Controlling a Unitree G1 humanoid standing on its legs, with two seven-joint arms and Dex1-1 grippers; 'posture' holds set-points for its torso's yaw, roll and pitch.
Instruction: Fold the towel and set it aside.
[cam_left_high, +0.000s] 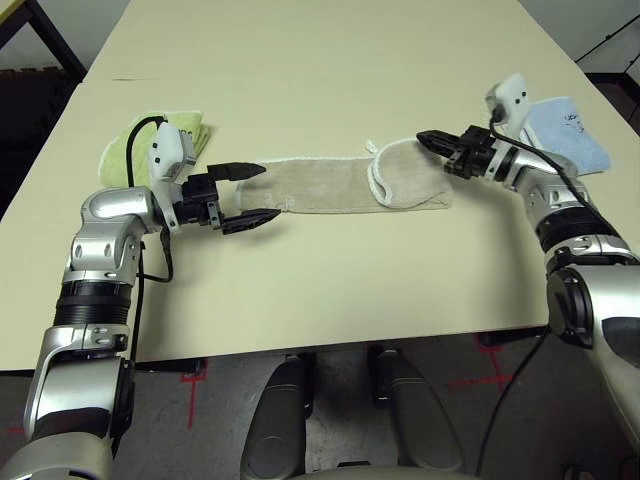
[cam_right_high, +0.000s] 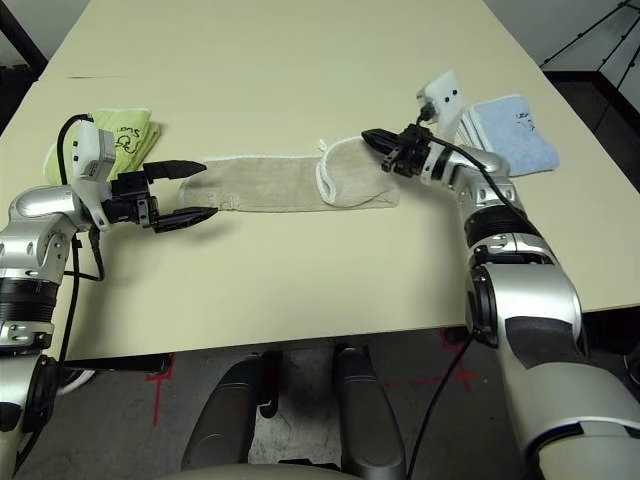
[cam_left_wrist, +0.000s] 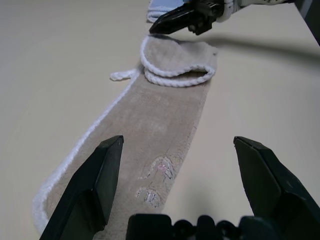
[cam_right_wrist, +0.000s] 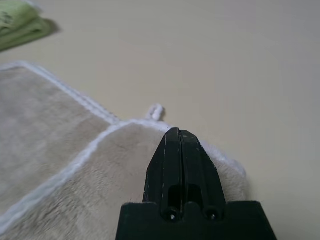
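The beige towel (cam_left_high: 330, 185) lies as a long strip across the middle of the table, with white edging. Its right end is folded back over itself (cam_left_high: 410, 175), and a small white loop (cam_right_wrist: 156, 111) sticks out at the far edge. A faint embroidered logo (cam_left_wrist: 157, 175) shows near its left end. My left gripper (cam_left_high: 272, 190) is open, low over the table, with its fingers on either side of the towel's left end. My right gripper (cam_left_high: 420, 137) is shut with nothing visible between its fingers, and its tip hovers at the far edge of the folded right end.
A lime-green folded towel (cam_left_high: 130, 150) lies behind my left wrist near the table's left edge. A light blue folded towel (cam_left_high: 570, 135) lies behind my right wrist near the right edge. Bare tabletop (cam_left_high: 320, 60) stretches beyond the beige towel.
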